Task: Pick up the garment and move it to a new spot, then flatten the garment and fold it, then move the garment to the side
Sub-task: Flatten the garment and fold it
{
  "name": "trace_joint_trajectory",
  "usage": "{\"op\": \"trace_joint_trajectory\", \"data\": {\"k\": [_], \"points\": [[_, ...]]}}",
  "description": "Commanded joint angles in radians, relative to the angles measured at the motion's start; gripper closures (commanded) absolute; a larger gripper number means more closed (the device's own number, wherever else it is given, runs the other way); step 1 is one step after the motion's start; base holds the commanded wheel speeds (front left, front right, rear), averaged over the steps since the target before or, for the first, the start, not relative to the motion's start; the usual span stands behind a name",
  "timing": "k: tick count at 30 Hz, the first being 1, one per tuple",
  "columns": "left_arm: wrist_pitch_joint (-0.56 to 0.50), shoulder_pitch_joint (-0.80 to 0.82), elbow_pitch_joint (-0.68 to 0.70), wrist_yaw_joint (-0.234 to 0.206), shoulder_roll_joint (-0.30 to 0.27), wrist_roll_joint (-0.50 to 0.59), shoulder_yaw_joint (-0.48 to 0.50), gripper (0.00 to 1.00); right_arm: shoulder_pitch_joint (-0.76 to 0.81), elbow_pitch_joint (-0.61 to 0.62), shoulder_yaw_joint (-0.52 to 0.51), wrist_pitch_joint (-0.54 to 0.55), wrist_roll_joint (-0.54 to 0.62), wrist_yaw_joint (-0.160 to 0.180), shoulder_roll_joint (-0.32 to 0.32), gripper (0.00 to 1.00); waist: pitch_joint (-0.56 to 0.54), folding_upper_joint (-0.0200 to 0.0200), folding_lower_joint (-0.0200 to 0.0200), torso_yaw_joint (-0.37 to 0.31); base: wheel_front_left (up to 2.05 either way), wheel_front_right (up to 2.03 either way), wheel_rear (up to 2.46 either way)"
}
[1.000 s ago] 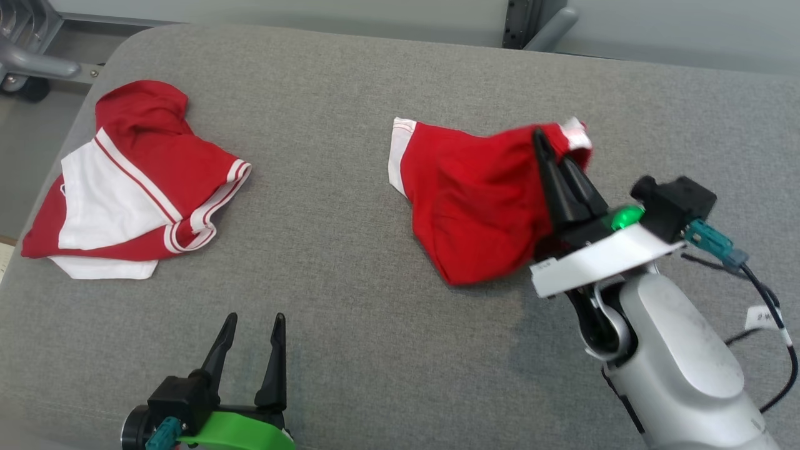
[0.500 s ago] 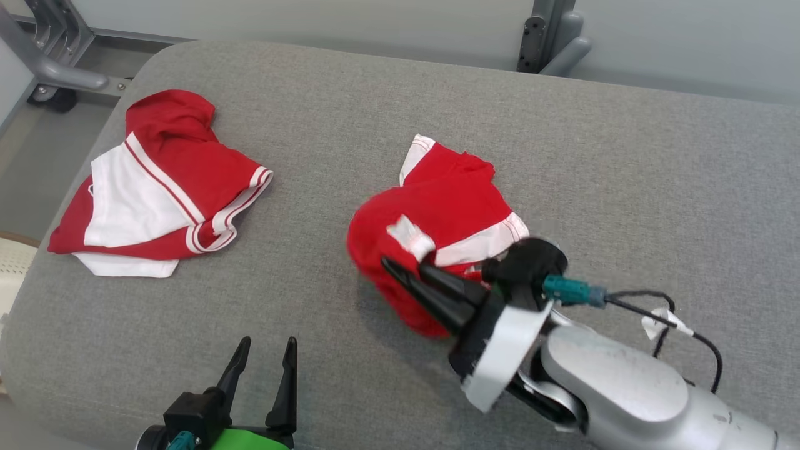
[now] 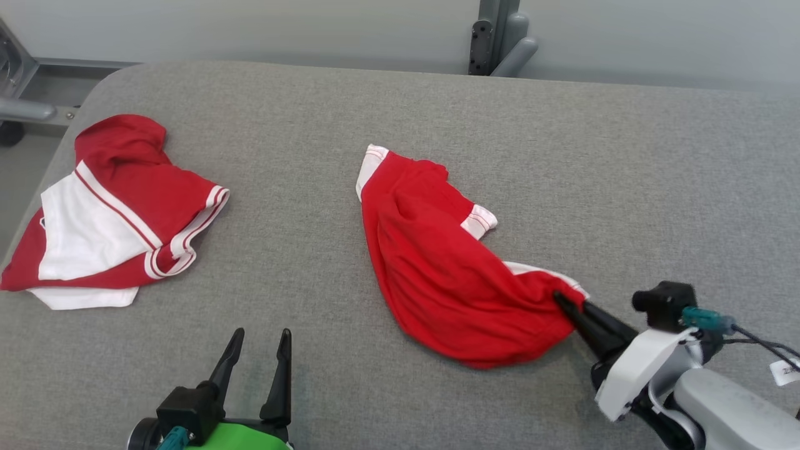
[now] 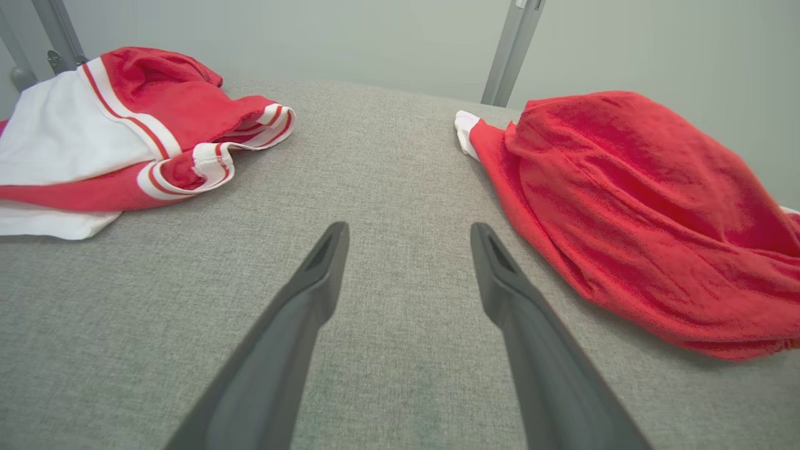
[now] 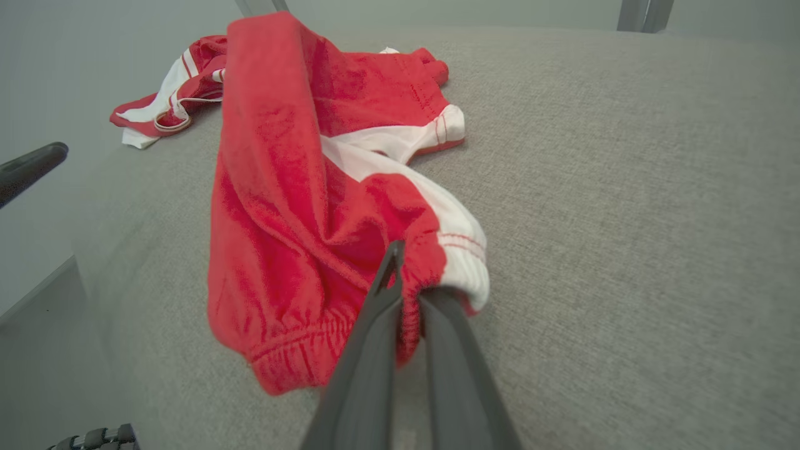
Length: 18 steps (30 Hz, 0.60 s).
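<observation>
since a second ago the right gripper has lowered the garment and drawn it to the right, and it stays pinched on a white-trimmed edge. the soft, light cloth trails ahead of its tips on the bench and likely needs a second corner hold. the left gripper gapes wide, empty.

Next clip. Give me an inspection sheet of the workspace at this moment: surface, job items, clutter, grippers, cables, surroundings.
Surface: grey padded table, fabric-covered, no stains seen.
Job's things: red garment with white trim, crumpled mid-table, unfolded, one end stretched toward the right gripper.
Clutter: second red-and-white garment, heaped at the table's left end, apart from both grippers.
Grippers: right gripper shut on the red garment's edge; left gripper open, nothing between its fingers, over bare surface.
Cables: teal-plugged cable at the right wrist, clear of the cloth.
Surroundings: metal post behind the far edge; metal frame at far left.
</observation>
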<state>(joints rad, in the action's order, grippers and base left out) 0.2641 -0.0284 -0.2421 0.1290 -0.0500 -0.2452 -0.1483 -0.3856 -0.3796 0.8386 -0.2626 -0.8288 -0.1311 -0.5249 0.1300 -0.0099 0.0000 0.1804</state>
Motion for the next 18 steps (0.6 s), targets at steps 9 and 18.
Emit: {"op": "trace_joint_trajectory", "data": {"k": [9, 18], "points": [[0.001, 0.013, -0.013, 0.002, -0.001, 0.003, -0.013, 0.00, -0.049, -0.116, -0.326, -0.003, 0.165, 0.001, 0.032, 1.00, -0.033, 0.0099, 0.0000, -0.016, 0.00, 0.00, 0.00], [0.001, 0.002, -0.034, 0.002, -0.002, -0.007, -0.015, 0.00, -0.068, -0.296, -0.592, -0.003, 0.312, 0.001, 0.138, 0.00, -0.030, 0.0099, 0.0000, 0.007, 0.00, 0.00, 0.00]]}}
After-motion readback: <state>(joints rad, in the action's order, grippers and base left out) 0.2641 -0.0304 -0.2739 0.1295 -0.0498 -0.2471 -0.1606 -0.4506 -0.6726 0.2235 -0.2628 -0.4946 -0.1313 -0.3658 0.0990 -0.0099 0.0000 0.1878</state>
